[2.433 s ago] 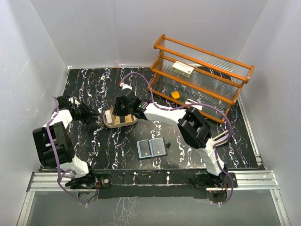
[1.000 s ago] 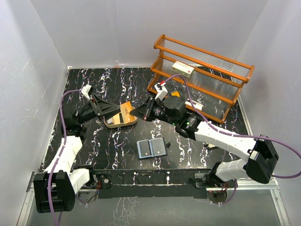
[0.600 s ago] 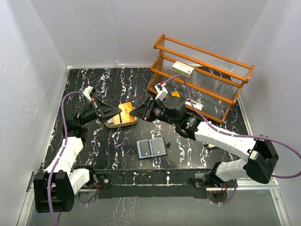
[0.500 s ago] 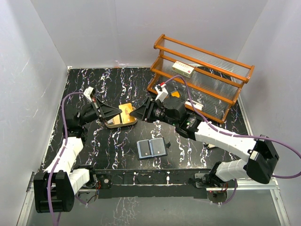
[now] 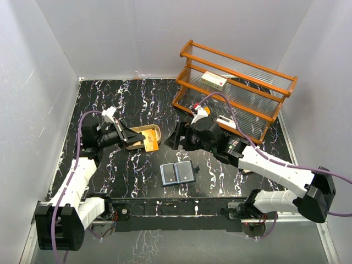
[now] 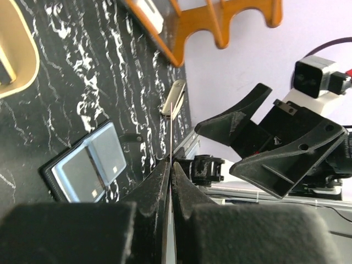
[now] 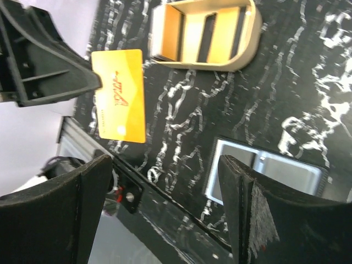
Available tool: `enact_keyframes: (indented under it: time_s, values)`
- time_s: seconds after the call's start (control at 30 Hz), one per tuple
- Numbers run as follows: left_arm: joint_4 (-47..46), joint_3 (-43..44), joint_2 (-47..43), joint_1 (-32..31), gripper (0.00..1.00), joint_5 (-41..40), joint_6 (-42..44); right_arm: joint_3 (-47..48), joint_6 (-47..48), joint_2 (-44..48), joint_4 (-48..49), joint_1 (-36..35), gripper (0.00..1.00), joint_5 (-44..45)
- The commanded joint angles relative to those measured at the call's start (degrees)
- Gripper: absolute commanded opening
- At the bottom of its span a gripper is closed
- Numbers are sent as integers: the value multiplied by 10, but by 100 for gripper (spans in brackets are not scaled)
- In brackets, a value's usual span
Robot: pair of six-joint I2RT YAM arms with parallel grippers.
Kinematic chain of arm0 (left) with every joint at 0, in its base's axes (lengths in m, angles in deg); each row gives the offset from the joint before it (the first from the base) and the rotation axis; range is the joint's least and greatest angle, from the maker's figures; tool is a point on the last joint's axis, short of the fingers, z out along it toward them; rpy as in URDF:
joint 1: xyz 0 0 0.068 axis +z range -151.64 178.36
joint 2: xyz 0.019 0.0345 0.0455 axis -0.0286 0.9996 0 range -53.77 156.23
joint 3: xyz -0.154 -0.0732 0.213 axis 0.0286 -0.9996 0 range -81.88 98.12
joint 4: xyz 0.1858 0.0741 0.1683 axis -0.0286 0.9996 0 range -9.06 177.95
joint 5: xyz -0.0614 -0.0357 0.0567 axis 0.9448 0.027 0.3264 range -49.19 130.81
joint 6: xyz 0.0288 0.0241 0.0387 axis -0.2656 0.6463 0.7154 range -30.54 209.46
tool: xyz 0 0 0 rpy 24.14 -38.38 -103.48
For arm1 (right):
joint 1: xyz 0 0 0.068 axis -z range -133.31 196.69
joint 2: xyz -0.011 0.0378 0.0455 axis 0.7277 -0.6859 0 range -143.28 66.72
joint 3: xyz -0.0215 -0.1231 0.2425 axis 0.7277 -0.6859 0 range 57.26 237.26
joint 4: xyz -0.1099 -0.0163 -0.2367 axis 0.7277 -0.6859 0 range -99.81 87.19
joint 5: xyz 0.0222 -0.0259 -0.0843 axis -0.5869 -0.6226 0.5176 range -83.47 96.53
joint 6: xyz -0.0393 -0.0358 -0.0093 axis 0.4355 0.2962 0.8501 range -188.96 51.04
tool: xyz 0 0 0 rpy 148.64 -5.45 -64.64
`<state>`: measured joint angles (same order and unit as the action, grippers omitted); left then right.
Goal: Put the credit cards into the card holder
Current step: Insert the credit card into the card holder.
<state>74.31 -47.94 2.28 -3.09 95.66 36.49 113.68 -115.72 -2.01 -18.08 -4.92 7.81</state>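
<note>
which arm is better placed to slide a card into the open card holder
Left. The left gripper is shut on an orange credit card, and the card holder lies open nearby. The right gripper is open and empty, so it would first have to pick a card up.

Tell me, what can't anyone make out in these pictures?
Right wrist view: the print on the orange card is too small to read.
Right wrist view: the right claw has one finger across part of the card holder.
Left wrist view: the card, pinched in the left claw, shows only its thin edge; its face is hidden.
</note>
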Motion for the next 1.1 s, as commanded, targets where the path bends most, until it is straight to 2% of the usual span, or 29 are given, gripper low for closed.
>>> enact_keyframes:
  time_s: [0.0, 0.23, 0.37, 0.53, 0.87, 1.07]
  values:
    - [92, 12, 0, -29, 0, -27, 24, -6, 50, 14, -85, 1, 77, 45]
    - [134, 27, 32, -105, 0, -112, 34, -1, 95, -26, -191, 1, 72, 130]
    - [129, 24, 52, -152, 0, -157, 30, -26, 100, -38, -196, 3, 59, 139]
    - [64, -2, 80, -206, 0, -177, -16, -60, 100, -46, -173, 6, 43, 132]
    - [52, -2, 137, -307, 0, -256, -23, -100, 95, -82, -165, 11, 43, 129]
    - [39, -11, 159, -327, 0, -281, -22, -121, 97, -102, -137, 12, 41, 113]
